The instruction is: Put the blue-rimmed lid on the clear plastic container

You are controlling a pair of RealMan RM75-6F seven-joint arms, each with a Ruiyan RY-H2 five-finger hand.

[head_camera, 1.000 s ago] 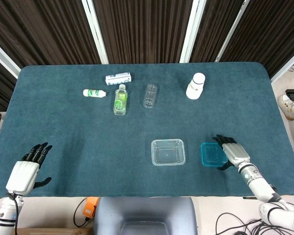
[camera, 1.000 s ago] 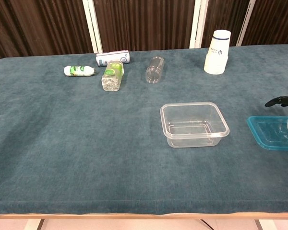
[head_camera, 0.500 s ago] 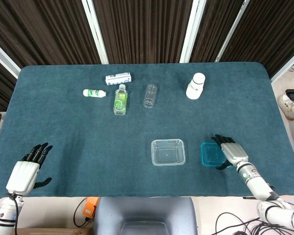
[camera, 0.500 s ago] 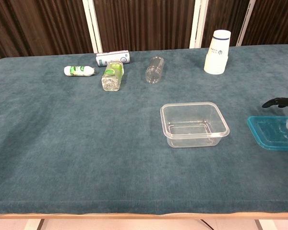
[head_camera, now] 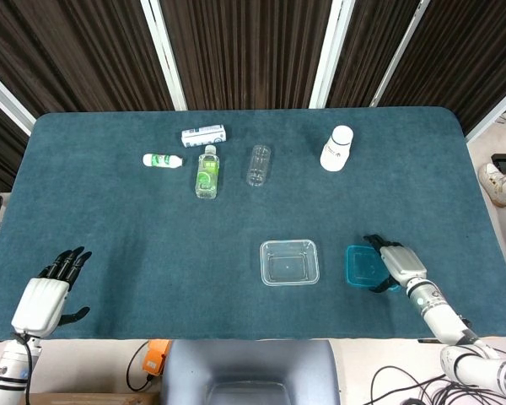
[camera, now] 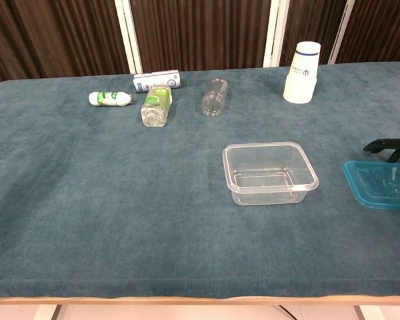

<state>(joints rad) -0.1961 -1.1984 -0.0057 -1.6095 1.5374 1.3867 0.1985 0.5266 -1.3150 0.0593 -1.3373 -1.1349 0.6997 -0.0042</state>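
Note:
The clear plastic container [head_camera: 289, 262] [camera: 269, 172] stands open and empty on the blue-green cloth, right of centre near the front. The blue-rimmed lid [head_camera: 361, 267] [camera: 375, 185] lies flat on the cloth just to its right, a small gap between them. My right hand [head_camera: 395, 263] [camera: 395, 148] hovers over the lid's right part, its fingers spread past the far edge and its thumb at the near edge; no firm grip shows. My left hand [head_camera: 46, 295] hovers open at the front left corner, far from both, and shows only in the head view.
A stack of white paper cups stands at the back right. A clear tumbler [head_camera: 258, 164] [camera: 215, 96], a green-labelled bottle [head_camera: 207, 171], a small bottle [head_camera: 163, 159] and a can [head_camera: 203, 134] lie at the back centre-left. The table's front edge runs in front of the lid.
My right hand has crept a little left, further over the lid. The lid, the container and the left hand have not moved.

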